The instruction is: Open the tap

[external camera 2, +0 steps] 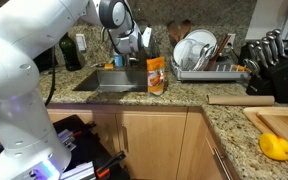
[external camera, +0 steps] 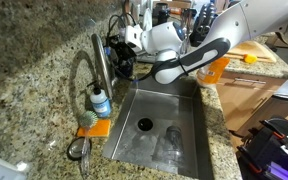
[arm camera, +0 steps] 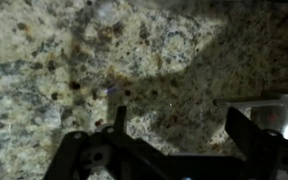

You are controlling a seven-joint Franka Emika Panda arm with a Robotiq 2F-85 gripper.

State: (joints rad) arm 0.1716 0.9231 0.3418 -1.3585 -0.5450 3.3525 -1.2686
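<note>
The tap [external camera: 96,58] is a tall brushed-silver faucet with a slim post and an arched spout, standing behind the sink [external camera: 199,140]. My gripper [external camera: 119,56] is at the post's upper part, right beside it. In the wrist view the gripper [arm camera: 184,130] is open, with its dark fingers apart over speckled granite and nothing between them. A silver metal piece [arm camera: 274,108] shows just outside the right finger. In an exterior view the gripper [external camera 2: 119,45] hangs over the back of the sink [external camera 2: 109,82], and the arm hides the tap.
A blue-labelled soap bottle [external camera: 101,101] and an orange sponge [external camera: 94,127] sit by the tap's base. An orange bag [external camera 2: 156,75], a dish rack with plates [external camera 2: 199,52], a knife block [external camera 2: 274,62] and a rubber duck stand along the counter.
</note>
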